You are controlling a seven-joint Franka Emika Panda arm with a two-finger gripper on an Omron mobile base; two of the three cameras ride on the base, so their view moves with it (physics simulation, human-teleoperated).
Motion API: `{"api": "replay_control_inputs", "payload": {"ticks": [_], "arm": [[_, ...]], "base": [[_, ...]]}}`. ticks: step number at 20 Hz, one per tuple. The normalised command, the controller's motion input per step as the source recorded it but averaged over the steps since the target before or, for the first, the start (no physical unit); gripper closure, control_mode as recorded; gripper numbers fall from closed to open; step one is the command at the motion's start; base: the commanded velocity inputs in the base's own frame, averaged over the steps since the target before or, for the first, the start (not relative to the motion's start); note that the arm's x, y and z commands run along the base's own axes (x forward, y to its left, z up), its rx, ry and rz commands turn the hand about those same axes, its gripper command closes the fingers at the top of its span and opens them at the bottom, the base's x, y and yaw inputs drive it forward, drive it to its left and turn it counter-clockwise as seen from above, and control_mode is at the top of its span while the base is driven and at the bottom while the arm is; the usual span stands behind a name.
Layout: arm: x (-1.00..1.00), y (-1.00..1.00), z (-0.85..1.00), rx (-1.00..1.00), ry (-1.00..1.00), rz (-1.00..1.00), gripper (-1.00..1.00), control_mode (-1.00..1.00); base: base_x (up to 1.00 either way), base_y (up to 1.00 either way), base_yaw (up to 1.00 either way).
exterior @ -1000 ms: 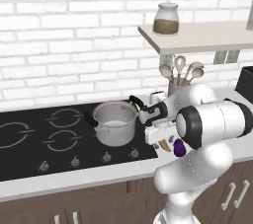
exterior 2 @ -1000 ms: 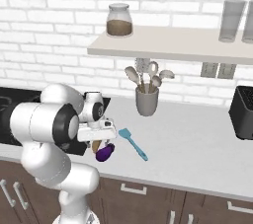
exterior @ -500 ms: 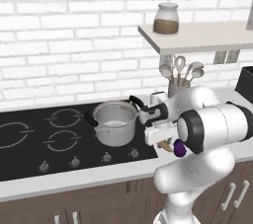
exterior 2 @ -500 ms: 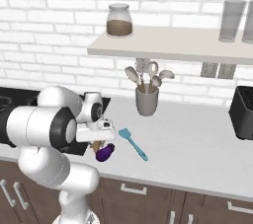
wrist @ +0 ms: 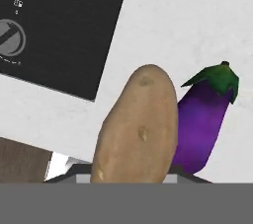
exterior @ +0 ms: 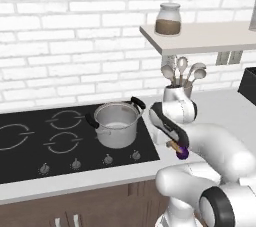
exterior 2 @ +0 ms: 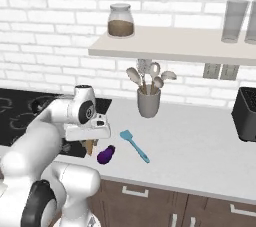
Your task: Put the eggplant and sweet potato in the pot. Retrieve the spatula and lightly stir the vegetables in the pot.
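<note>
Just right of the black cooktop [exterior: 30, 146], on the pale desk [exterior 2: 200, 146], you have the pincer [exterior 2: 90, 147] low over the surface and clenched on the sweet potato [wrist: 137, 129]. In the hand view the tan potato stands up from between the fingertips, which it partly hides. The eggplant [exterior 2: 105, 154] lies on the desk just beside the potato, on the side away from the cooktop; whether the two touch you cannot tell. Its green cap points away from the pincer in the hand view.

The pot [exterior: 116, 124] sits on the cooktop near its right edge, open, with nothing visible inside. The spatula [exterior 2: 134, 146] lies flat on the desk beyond the eggplant, farther from the cooktop. The grey utensil cup [exterior 2: 148, 103] with pale spoons stands behind the spatula, toward the brick wall [exterior: 75, 46].
</note>
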Motion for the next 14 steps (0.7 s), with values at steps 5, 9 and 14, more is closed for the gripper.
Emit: {"api": "replay_control_inputs", "payload": {"ticks": [5, 9, 14], "arm": [[-0.72, 0.27, 1.00, 0.00, -0.13, 0.01, 1.00, -1.00], [-0.55, 0.22, 1.00, 0.01, -0.13, 0.05, 1.00, -1.00], [-0.04, 0.15, 1.00, 0.05, -0.13, 0.09, 1.00, -1.00]], "base": [[0.00, 0.00, 0.00], [0.00, 0.00, 0.00], [0.00, 0.00, 0.00]]}}
